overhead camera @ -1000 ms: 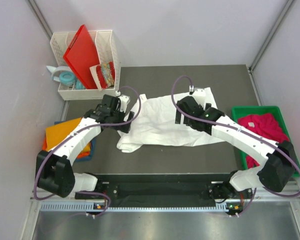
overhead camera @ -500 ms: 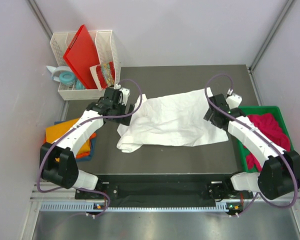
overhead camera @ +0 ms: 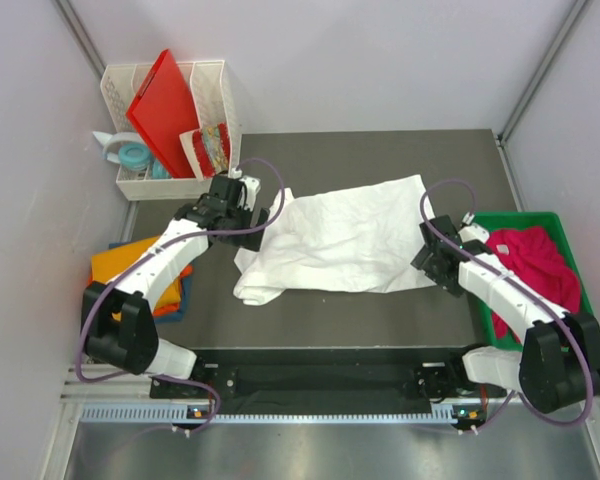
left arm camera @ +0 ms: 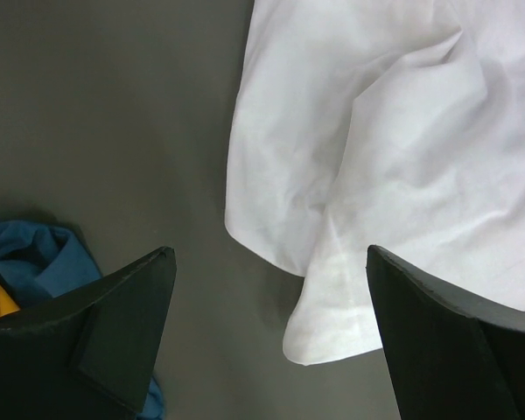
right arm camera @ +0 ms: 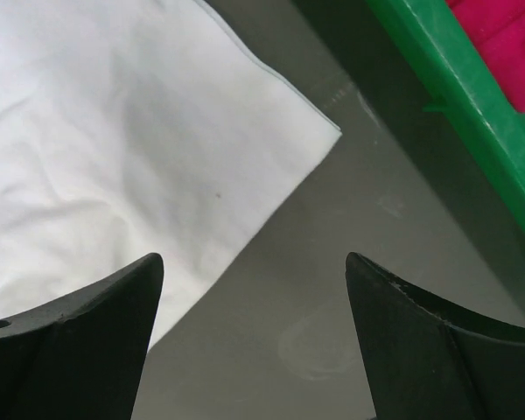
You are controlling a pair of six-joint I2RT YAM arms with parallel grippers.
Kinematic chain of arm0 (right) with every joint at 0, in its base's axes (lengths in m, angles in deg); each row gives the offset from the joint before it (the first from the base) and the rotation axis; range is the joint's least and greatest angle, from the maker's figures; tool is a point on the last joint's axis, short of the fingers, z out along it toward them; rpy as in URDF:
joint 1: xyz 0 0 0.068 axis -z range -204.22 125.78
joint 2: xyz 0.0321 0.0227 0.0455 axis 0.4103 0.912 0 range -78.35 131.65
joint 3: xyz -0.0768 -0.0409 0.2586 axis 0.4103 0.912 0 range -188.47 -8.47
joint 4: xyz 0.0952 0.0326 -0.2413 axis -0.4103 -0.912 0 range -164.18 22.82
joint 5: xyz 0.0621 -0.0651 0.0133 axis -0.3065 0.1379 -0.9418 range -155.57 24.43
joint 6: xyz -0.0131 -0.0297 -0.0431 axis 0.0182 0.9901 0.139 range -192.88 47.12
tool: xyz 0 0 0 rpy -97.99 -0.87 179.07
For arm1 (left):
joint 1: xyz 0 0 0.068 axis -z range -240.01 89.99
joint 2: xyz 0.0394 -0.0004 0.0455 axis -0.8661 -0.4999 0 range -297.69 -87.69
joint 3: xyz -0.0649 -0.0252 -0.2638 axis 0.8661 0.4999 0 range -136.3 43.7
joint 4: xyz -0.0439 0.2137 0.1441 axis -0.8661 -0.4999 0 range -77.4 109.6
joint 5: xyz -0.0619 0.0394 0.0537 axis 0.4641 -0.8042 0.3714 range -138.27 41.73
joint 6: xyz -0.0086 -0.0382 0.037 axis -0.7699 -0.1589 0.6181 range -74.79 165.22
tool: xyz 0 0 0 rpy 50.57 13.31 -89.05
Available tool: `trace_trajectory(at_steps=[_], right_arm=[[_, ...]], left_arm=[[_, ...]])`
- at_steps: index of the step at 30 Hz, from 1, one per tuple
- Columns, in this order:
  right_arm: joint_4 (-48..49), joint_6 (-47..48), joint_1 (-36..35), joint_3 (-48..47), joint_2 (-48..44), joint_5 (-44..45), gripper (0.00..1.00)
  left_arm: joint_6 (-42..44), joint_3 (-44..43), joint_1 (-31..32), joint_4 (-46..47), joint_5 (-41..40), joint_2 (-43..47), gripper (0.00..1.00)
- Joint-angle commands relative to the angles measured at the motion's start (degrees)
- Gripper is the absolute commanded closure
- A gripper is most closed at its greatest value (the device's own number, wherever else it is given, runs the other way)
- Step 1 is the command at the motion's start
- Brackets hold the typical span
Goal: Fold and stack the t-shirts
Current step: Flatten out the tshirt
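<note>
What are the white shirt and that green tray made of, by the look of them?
White shirt: thin cloth, probably cotton-like, matte; it wrinkles and lies in soft folds. Green tray: likely moulded plastic, smooth and slightly shiny, with a stiff straight rim.

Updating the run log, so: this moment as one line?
white t-shirt spread on table, unfolded | left gripper jaws open above its edge | right gripper jaws open above its corner | nothing held
</note>
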Motion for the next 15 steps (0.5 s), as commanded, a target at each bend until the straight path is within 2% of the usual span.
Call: trace_trajectory(at_steps=[1, 6, 15], right_arm=[[4.3, 2.42, 0.3, -3.28, -0.63, -1.28, 0.15], [4.3, 4.36, 0.3, -3.81, -0.55, -1.37, 0.14], [5.88, 5.76, 0.12, -3.11, -0.9, -1.28, 0.14]], left_arm=[[-1.29, -2.14, 0.14, 0.4, 0.39, -3.69, 0.05], [-0.94, -1.97, 0.14, 0.22, 2.15, -7.91, 0.06], [-1.82, -5.83, -0.48, -0.31, -2.07, -17.4, 0.09]])
